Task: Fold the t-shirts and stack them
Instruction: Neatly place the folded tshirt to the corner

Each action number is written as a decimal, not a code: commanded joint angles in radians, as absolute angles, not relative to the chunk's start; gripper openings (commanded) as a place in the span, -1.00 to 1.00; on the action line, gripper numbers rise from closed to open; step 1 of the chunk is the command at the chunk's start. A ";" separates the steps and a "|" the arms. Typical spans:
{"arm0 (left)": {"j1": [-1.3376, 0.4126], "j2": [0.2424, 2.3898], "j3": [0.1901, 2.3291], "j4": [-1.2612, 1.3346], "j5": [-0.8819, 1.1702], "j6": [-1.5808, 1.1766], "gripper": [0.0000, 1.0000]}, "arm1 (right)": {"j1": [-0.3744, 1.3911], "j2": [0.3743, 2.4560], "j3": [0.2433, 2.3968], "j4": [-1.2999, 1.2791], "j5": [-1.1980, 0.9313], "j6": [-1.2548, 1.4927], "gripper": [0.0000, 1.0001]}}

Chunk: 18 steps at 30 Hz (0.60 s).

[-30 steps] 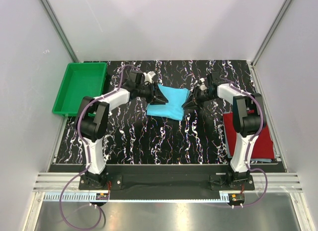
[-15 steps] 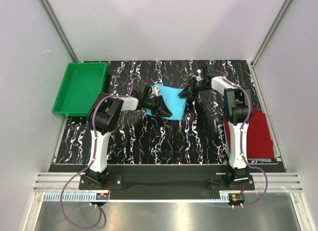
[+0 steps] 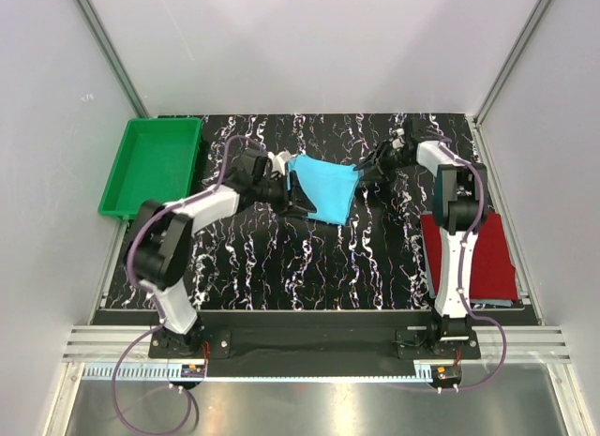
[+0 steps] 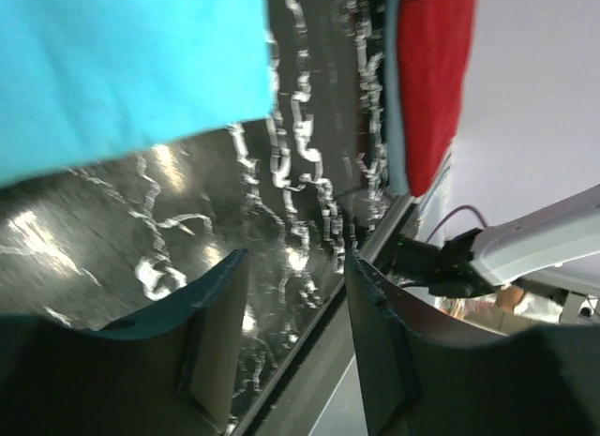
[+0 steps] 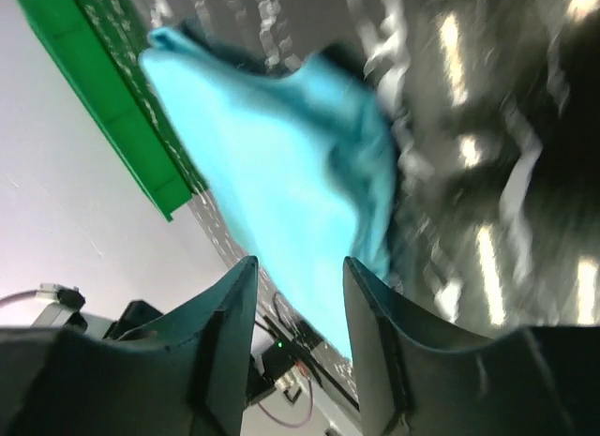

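Though one shirt is done, I judge the job only about half finished. On the marbled table point(image 3: 262, 258), the turquoise t-shirt point(image 3: 323, 187) is a rumpled, partly folded shape strung between my two grippers, its edges right at both sets of fingertips. The dark red t-shirt point(image 3: 492, 267) lies as a flat folded rectangle well behind the right gripper point(image 3: 364, 173), beside that arm's base. The left gripper point(image 3: 302, 203) has its jaws apart with nothing between them. The right gripper's jaws stand apart too, with turquoise cloth just beyond them. I reckon what remains is finishing the turquoise fold and then stacking it with the red.
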State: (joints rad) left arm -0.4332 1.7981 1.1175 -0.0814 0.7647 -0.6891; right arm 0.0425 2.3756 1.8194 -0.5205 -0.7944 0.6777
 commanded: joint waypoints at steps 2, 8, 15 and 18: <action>-0.481 1.684 0.950 0.142 0.655 -0.889 0.18 | 0.049 2.114 1.706 -0.545 -0.747 0.670 0.00; -0.619 1.534 0.714 0.379 0.349 -1.244 0.36 | 0.049 1.845 1.447 -0.548 -0.716 0.661 0.02; -0.770 1.500 0.583 0.499 -0.099 -1.580 0.37 | 0.051 1.606 1.256 -0.563 -0.661 0.609 0.00; -0.807 1.603 0.678 0.418 -0.164 -1.643 0.37 | 0.051 1.540 1.204 -0.584 -0.649 0.585 0.00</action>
State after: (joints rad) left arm -0.7784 1.5387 0.5903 0.3733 0.0547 -1.4982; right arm 0.0456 1.6024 1.2407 -0.5610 -0.6876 0.6300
